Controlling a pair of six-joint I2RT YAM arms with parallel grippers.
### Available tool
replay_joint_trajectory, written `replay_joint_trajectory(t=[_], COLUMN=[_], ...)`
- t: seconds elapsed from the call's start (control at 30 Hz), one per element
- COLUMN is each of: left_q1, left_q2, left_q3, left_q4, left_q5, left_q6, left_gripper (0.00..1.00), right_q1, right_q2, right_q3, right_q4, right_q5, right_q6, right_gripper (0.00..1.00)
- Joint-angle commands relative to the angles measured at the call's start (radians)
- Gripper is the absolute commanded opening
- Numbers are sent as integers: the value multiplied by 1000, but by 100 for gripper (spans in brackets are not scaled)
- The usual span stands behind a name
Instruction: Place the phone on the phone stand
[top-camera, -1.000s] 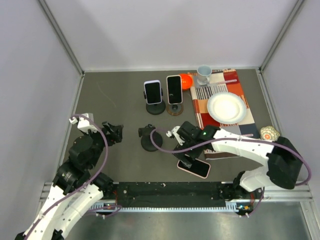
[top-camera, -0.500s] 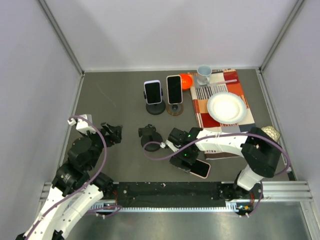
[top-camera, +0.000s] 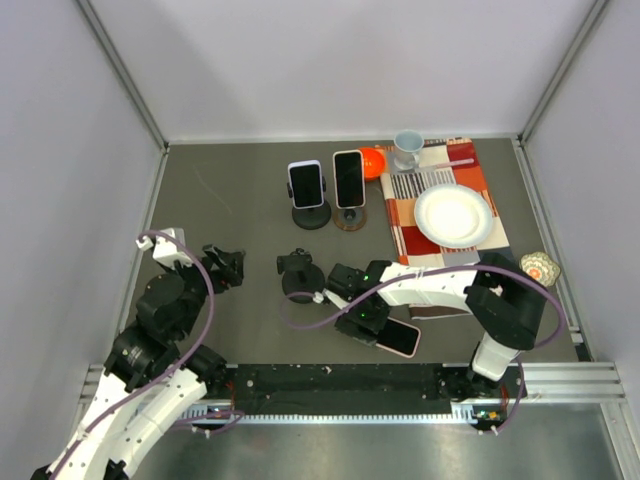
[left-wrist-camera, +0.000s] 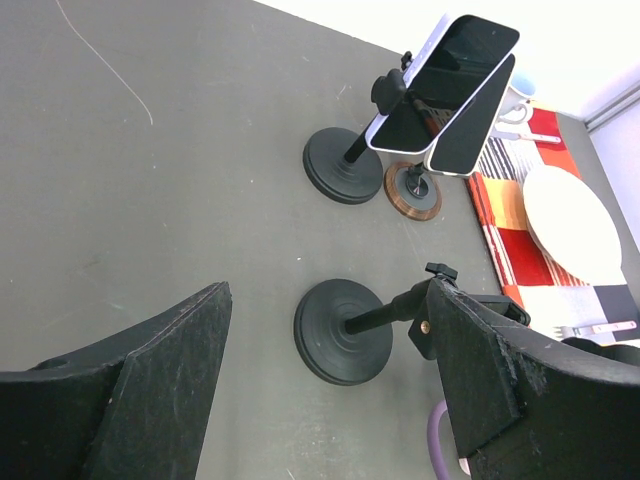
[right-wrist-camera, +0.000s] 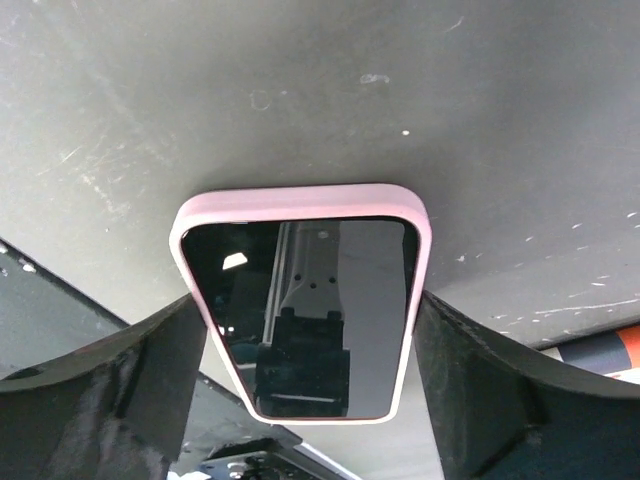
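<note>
From where I stood, the phone (top-camera: 398, 337) lay flat on the table (top-camera: 220, 190) near its front edge, screen up in a pink case, not on any stand. The right gripper (top-camera: 366, 320) was down over its left end, and the wrist view showed the jaws standing one at each long side of the phone (right-wrist-camera: 305, 320). They sat so tight to the case that I could not tell whether they pinched it or only flanked it. Just to the left, close by but apart from the phone, stood the empty stand (top-camera: 298, 283), a black round base with its clamp head tilted up. The left gripper (top-camera: 225, 266) hung above the table left of that stand, its jaws spread wide with nothing between them, and its own camera looked straight at the stand (left-wrist-camera: 345, 335). Farther back stood two loaded stands side by side, one with a black base (top-camera: 311, 215) and one with a brown base (top-camera: 350, 218), each carrying its own handset upright. To their right lay a checked mat (top-camera: 470, 170) with a white plate (top-camera: 454, 215) on it, a cup (top-camera: 407, 148) at its far corner and an orange bowl (top-camera: 373, 160) beside that.
</note>
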Motion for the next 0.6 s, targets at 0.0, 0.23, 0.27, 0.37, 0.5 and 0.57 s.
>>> replay_joint_trajectory(t=[0.0, 0.23, 0.27, 0.37, 0.5, 0.57], left_q1=[0, 0, 0, 0, 0, 0], left_q2=[28, 37, 39, 37, 48, 50], left_q3=[21, 44, 46, 58, 87, 96], left_q4=[27, 21, 19, 18, 15, 18], left_q5=[1, 2, 1, -2, -1, 8], left_q6=[-11, -22, -24, -27, -31, -34], left_gripper=[84, 83, 83, 83, 83, 83], right_q1=[16, 18, 18, 16, 15, 13], right_q2=[26, -57, -77, -174, -330, -443], right_q3=[22, -35, -44, -81, -139, -180], right_q4=[81, 167, 180, 232, 308, 359], right_q5=[8, 104, 135, 217, 302, 356], right_q6=[19, 34, 34, 71, 95, 121], right_gripper=[71, 17, 3, 0, 0, 0])
